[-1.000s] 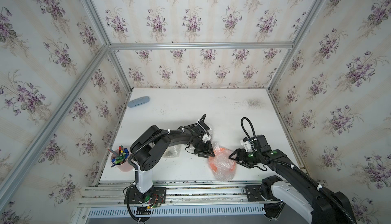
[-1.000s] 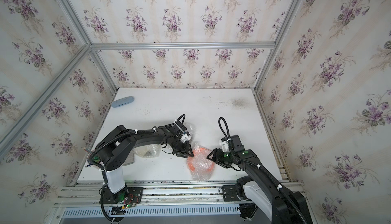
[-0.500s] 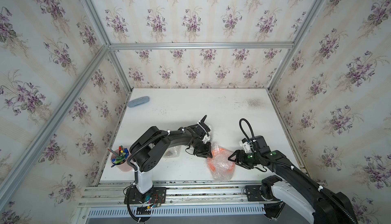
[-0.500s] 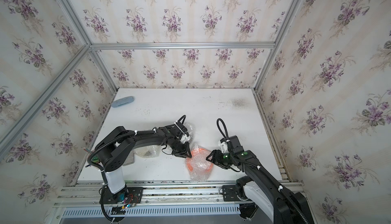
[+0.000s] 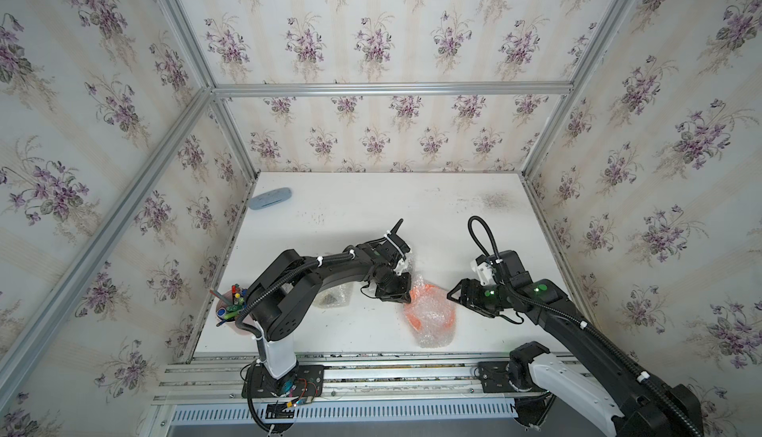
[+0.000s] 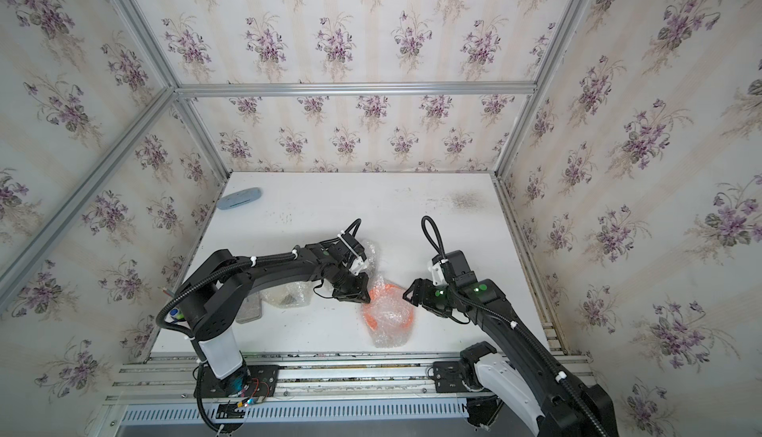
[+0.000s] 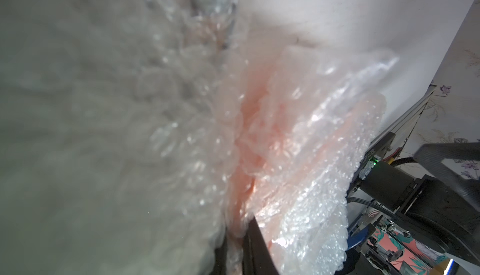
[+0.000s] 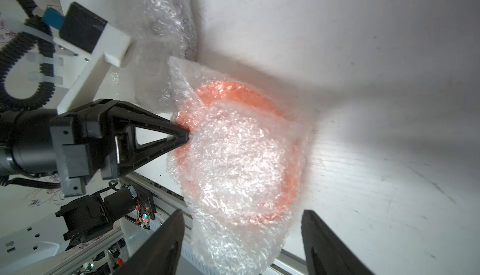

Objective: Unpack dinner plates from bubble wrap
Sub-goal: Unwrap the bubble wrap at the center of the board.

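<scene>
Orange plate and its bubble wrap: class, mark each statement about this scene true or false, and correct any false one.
1. The orange plate lies bare on the table. False: bubble wrap still covers it.
2. The fingers of the left gripper pinch the wrap at the plate's rim. True.
3. The right gripper grips the plate. False: its fingers stand wide apart, closed on nothing.
4. A pale blue oval object lies in the table's far left corner. True.

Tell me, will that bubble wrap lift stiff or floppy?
Probably floppy: the bubble wrap lies crumpled in loose folds over the orange plate. Likely light: thin, see-through film. It may tug the plate where the left gripper pinches.
</scene>
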### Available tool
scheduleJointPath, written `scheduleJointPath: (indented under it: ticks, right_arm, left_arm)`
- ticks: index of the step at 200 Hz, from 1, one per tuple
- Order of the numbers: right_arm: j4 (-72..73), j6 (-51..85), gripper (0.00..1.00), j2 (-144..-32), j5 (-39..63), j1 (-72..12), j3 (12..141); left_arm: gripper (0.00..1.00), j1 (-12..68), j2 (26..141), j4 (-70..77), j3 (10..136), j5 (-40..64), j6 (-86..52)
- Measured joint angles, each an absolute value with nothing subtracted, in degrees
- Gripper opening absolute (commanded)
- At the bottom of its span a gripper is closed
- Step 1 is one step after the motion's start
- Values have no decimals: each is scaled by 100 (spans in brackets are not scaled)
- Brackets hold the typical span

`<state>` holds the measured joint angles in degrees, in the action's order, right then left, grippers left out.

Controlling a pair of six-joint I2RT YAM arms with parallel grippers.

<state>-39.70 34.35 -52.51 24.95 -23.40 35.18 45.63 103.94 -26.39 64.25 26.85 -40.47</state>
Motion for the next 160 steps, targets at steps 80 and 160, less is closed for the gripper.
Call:
scheduleJointPath:
  ticks: [80,160]
  right_arm:
    - [-4300,3649,84,-6692,1680,-4296,4821]
    - [-3844,3771,77,-6958,1138,-4512,4578]
  left_arm:
    - [13,4692,10532,-4001,7915,1997,-3758]
    - [11,4692,10763,-4346,8001,2128,-3828]
